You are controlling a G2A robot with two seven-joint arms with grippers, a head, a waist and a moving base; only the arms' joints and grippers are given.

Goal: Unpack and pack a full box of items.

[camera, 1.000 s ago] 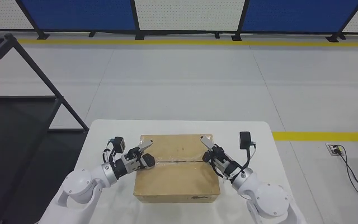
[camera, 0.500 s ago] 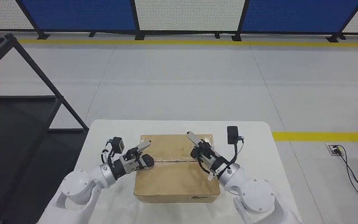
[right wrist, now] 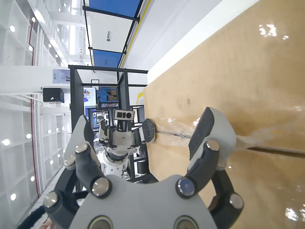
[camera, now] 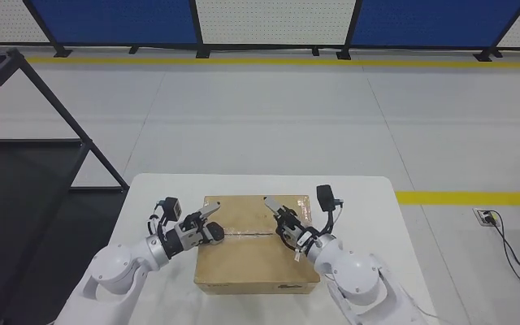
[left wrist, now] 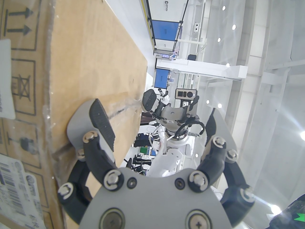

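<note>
Both pincers are spread wide and grasp nothing, and both are at the top of the box point(camera: 256, 260). That cardboard box lies closed in the middle of the white table point(camera: 162, 195), its two top flaps meeting in a seam point(camera: 248, 236) covered by clear shiny tape. The left pincer point(camera: 213, 222) is at the box's left edge, right where the seam ends. In its own wrist view this pincer point(left wrist: 156, 120) has one ribbed finger pad point(left wrist: 101, 117) over the box top point(left wrist: 83, 48) beside the taped seam point(left wrist: 124, 106). Its other finger stands out in open air past the box. Whether the pad touches the cardboard I cannot tell. The right pincer point(camera: 280, 219) is over the box top, right of the middle of the seam. Seen from its own wrist, the right pincer point(right wrist: 145, 125) has one finger point(right wrist: 209, 129) down at the wrinkled tape point(right wrist: 171, 132) on the box point(right wrist: 238, 84), while the other points away from the top. Printed handling marks and a white label point(left wrist: 4, 77) show on the box's left side. Beyond the box's far side the floor carries a yellow line point(camera: 455, 197), and blue panels point(camera: 114, 20) stand farther back.
</note>
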